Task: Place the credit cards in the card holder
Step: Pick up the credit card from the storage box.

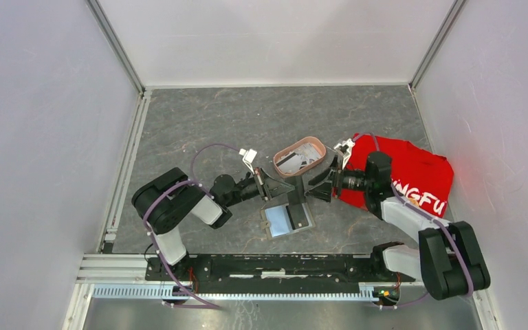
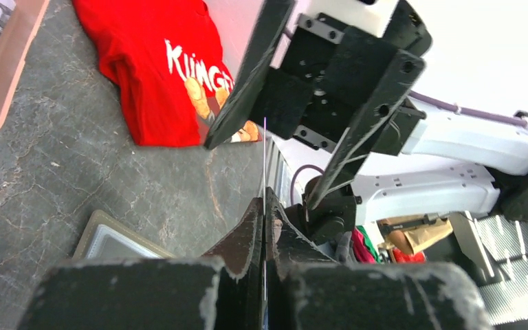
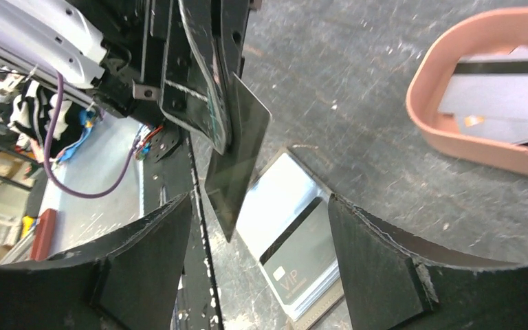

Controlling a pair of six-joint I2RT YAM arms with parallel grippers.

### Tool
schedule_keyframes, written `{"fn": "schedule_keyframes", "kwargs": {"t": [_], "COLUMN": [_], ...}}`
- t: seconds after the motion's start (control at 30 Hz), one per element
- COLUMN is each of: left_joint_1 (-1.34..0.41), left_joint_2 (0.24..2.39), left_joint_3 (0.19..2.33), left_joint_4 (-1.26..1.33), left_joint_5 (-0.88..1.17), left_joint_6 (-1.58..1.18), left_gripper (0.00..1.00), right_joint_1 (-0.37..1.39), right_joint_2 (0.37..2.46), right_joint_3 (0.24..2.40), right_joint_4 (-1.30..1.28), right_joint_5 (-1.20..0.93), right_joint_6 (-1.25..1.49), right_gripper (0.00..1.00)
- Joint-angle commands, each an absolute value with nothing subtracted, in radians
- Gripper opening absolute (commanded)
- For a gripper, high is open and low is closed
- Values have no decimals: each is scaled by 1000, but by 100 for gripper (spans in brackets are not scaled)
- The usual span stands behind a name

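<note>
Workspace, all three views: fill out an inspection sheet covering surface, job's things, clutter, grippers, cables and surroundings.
Surface: grey stone-patterned table, scratched.
Job's things: card holder lies open and flat, with a striped card in one panel. More credit cards lie in the pink tray. One held card is in the air near the holder.
Clutter: red T-shirt crumpled at the table's right side.
Grippers: left gripper is shut on the held card. Right gripper is open, its fingers just to the right of that card and apart from it.
Cables: purple cables loop along both arms, clear of the cards.
Surroundings: white walls on three sides.
</note>
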State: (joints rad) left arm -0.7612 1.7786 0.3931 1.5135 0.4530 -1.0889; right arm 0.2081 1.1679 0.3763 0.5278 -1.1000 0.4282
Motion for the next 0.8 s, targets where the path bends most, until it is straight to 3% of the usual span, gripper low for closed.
{"fn": "schedule_keyframes", "kwargs": {"t": [0.0,0.27,0.47,0.63,0.73,0.77], "left_joint_1": [-741,-741,-741,-744,-744,-743], "left_joint_2": [1753,1772,1769,1764,1756,1745], "left_joint_3": [408,419,423,414,399,389], "left_joint_4": [1737,1738,1737,1737,1737,1737], "left_joint_5": [579,598,604,596,578,565], "left_joint_6": [-1084,-1083,-1087,-1086,-1083,-1079], "left_gripper": [2,2,2,2,5,10], "right_joint_1": [251,300,299,300,299,300], "right_joint_2": [1222,1226,1252,1265,1262,1258], "right_joint_3": [416,425,419,409,404,399], "right_joint_4": [509,533,616,704,708,702], "right_joint_5": [-1168,-1170,-1157,-1166,-1159,-1152], "right_joint_6": [369,399,494,586,601,597], "right_gripper": [77,58,50,29,2,0]}}
